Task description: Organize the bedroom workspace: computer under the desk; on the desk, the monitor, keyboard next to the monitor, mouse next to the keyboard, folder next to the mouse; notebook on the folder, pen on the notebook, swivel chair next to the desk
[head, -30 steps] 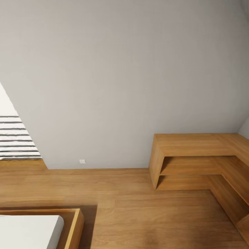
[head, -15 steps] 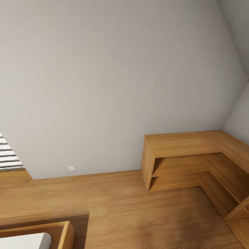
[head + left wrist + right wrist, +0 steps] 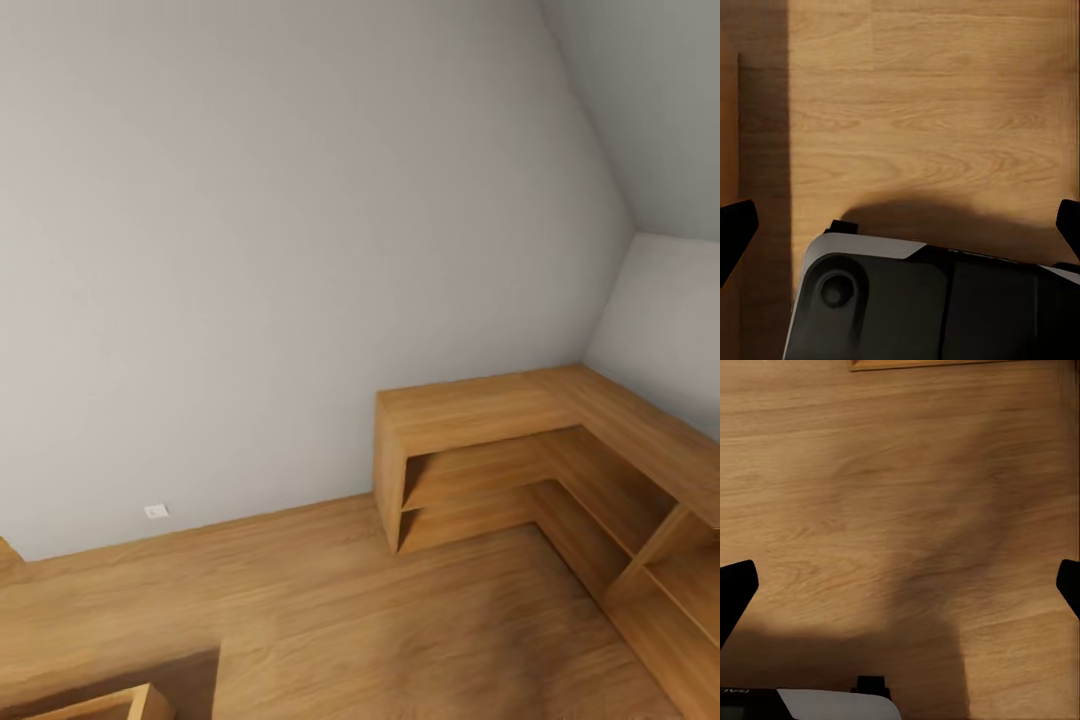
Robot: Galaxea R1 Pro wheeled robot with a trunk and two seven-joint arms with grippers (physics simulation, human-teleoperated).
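The head view shows a grey wall (image 3: 280, 230) and a wooden floor (image 3: 330, 610). A low wooden shelf (image 3: 520, 450) bends round the corner at the right of the frame. The desk things are somewhere else. The left gripper (image 3: 900, 225) and right gripper (image 3: 900, 585) both hang wide apart over the floor, holding nothing.

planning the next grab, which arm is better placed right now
Neither yet. The head view shows a low wooden shelving unit, grey wall and floor, no desk items. Both the left gripper and right gripper hang open over bare wooden floor.
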